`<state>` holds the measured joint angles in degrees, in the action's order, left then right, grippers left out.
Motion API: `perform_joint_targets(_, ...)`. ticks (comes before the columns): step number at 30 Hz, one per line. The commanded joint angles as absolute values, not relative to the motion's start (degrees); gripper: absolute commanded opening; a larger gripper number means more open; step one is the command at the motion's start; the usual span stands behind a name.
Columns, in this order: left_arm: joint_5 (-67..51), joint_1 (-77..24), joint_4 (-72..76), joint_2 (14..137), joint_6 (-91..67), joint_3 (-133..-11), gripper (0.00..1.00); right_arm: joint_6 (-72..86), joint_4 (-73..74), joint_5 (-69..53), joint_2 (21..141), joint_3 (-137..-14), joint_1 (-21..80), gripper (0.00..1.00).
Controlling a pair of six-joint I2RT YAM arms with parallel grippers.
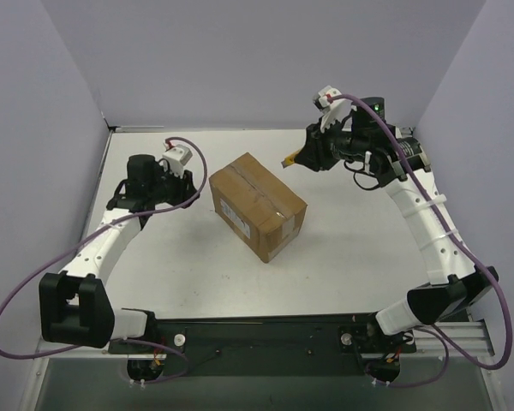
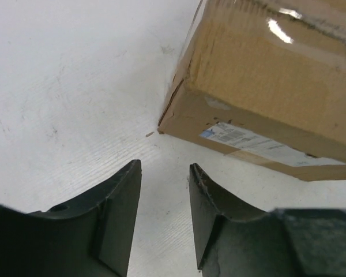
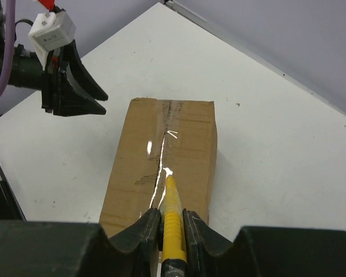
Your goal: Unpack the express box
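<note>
The express box (image 1: 257, 205) is a brown cardboard carton, closed, with a clear tape seam along its top and a pale label on its side. It sits in the middle of the table. It also shows in the left wrist view (image 2: 271, 81) and the right wrist view (image 3: 164, 161). My right gripper (image 1: 301, 157) is shut on a yellow cutter (image 3: 174, 222), held above the table behind the box's far right, its tip pointing at the seam. My left gripper (image 1: 194, 181) is open and empty, just left of the box's corner, fingers (image 2: 118, 202) apart from it.
The white table (image 1: 351, 248) is bounded by grey-lilac walls at the back and both sides. A black rail (image 1: 257, 330) with the arm bases runs along the near edge. Purple cables loop off both arms.
</note>
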<state>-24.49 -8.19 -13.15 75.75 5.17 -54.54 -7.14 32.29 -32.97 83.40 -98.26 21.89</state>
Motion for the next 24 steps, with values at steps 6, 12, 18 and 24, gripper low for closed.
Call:
perform_joint_targets(6,-31.37,-8.53,-7.65,79.27,-7.8,-69.34,0.58,-5.88,29.97,-21.46,91.22,-108.45,29.08,0.0)
perform_joint_targets(12,-36.29,-8.17,-1.76,87.09,-14.67,-69.96,0.58,-6.15,28.39,-11.88,97.54,-112.49,33.48,0.0)
perform_joint_targets(18,-40.68,-7.65,3.77,92.54,-19.42,-70.23,0.58,-2.63,24.1,-6.85,101.25,-113.65,37.17,0.0)
perform_joint_targets(24,-44.73,-6.94,9.4,95.97,-24.25,-69.7,0.58,-5.8,15.74,-6.33,103.44,-111.62,39.81,0.0)
